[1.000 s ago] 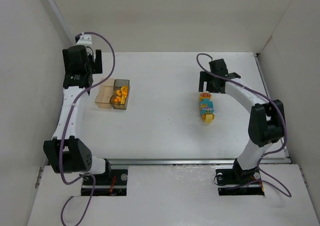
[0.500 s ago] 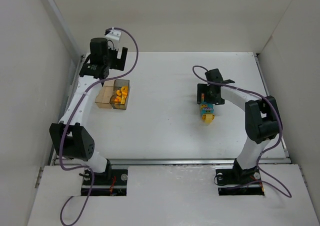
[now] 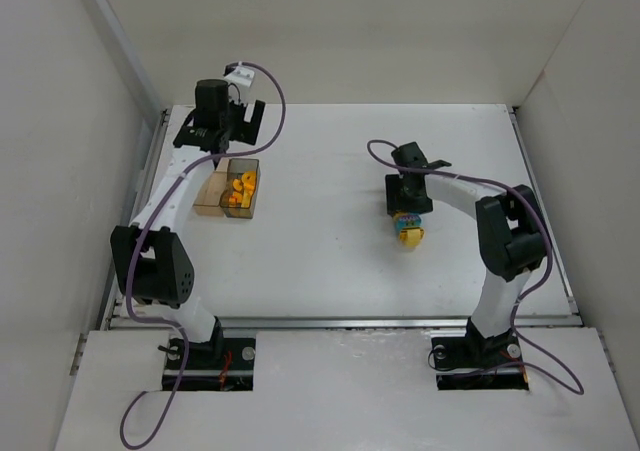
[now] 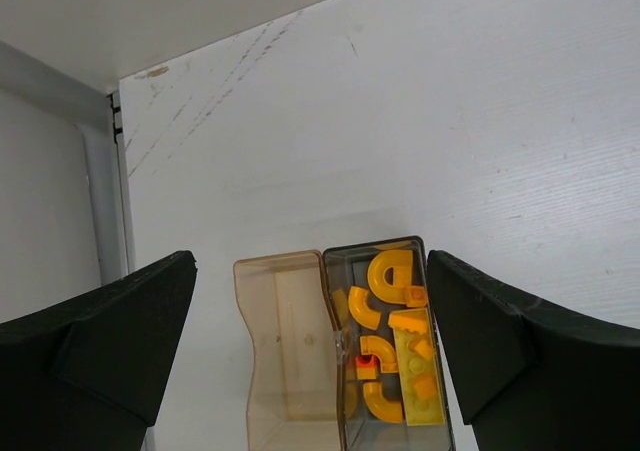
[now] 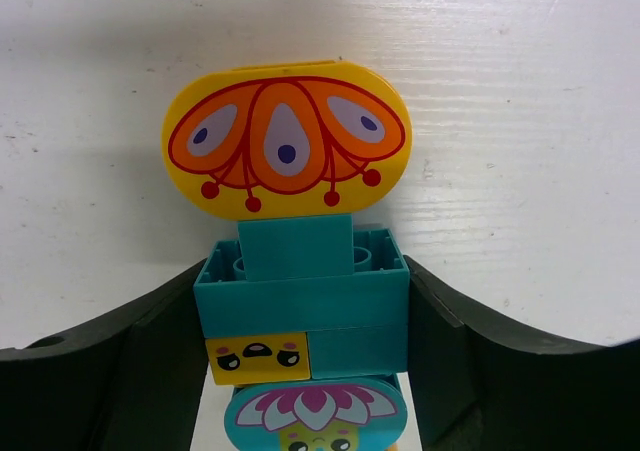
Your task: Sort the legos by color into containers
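Legos locked together in one mixed-colour stack [image 3: 409, 226] lie right of centre on the table [image 3: 320, 261]; your right gripper [image 5: 302, 316] sets its jaws, as far as you can see, against both sides of the cyan brick [image 5: 300, 291]; a lift may drag the yellow oval piece [image 5: 287, 141] along or shed it mid-air, mixing colours; your left gripper [image 4: 310, 261] hangs wide open over the containers [image 3: 226, 187], far left, and could block the drop.

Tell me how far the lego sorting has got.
Done: orange pieces and a pale yellow plate lie in the dark grey box; the tan box looks empty. In hand: the right hand flanks the stacked bricks, on the table. The left hand hangs open above the boxes. Left: sorting that stack.
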`<control>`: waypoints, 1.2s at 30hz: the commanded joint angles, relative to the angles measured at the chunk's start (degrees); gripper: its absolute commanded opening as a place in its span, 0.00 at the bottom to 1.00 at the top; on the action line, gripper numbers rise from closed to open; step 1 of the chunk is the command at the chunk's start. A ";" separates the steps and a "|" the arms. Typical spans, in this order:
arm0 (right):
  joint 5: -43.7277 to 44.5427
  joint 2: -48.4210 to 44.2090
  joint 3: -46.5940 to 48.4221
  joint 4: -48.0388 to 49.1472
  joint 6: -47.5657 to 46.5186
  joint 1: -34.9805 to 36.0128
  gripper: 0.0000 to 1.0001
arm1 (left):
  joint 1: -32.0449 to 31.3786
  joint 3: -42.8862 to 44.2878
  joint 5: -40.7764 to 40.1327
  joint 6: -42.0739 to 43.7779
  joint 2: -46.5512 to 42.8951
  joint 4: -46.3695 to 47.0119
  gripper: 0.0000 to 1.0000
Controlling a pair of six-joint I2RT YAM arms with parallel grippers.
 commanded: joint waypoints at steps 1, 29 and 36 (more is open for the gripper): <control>1.96 -0.37 2.04 -0.46 0.69 -0.23 0.49 | -0.50 -1.58 1.88 -1.65 -3.88 3.00 1.00; -11.40 -24.71 5.55 31.00 -29.45 19.10 0.00 | -12.89 16.61 37.82 -14.64 -4.51 -17.48 1.00; -10.00 -26.47 3.71 31.00 -28.23 21.30 0.00 | -11.75 15.39 46.87 -16.15 -3.89 -14.15 1.00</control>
